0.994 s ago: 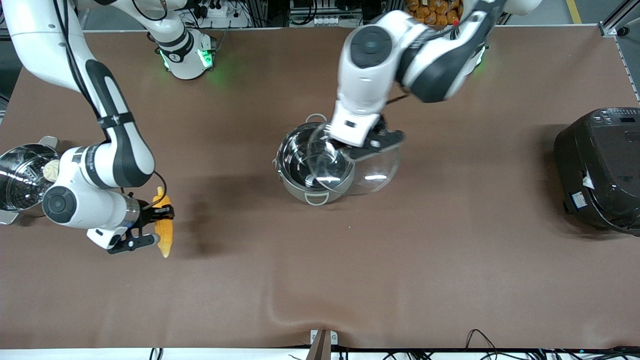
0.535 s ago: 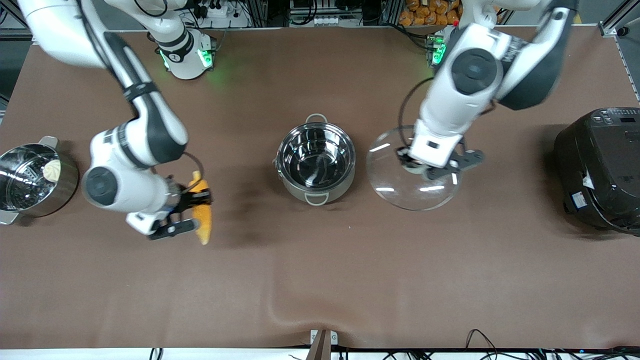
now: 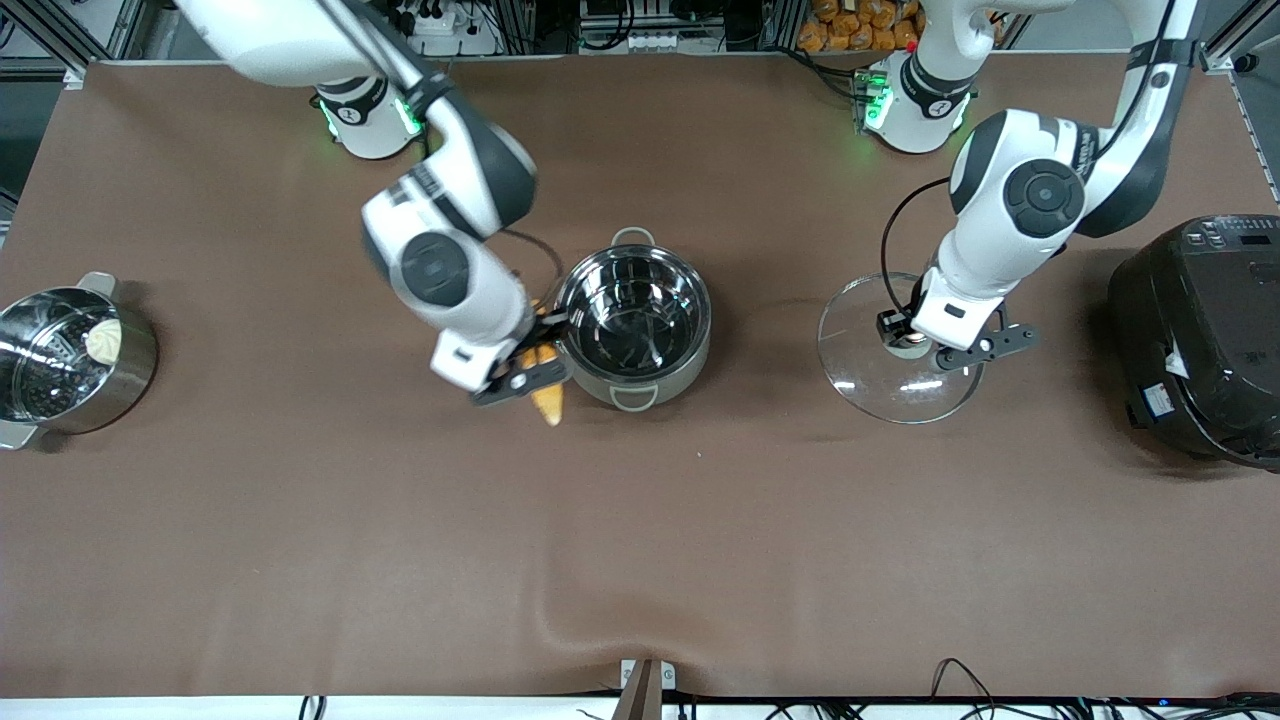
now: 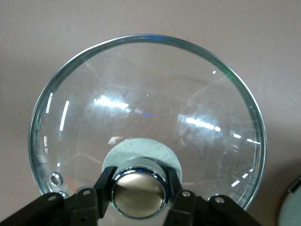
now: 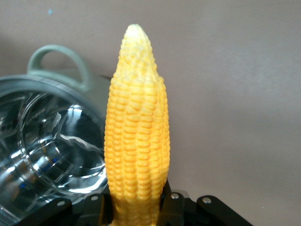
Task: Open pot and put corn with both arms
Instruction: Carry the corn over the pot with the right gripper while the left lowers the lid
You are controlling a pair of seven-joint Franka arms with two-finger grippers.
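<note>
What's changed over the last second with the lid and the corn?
The left gripper carried the lid off the pot toward the black cooker. The right gripper brought the corn from near the steamer pot to the pot's rim. Both grips unchanged; pot, steamer pot and cooker stayed.

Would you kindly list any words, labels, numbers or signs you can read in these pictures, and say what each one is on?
None can be read.
Black cooker: white label and control-panel markings on it, too small to read.
Arm bases: small round marks, too small to read.
Pot, lid, corn: no text visible.
</note>
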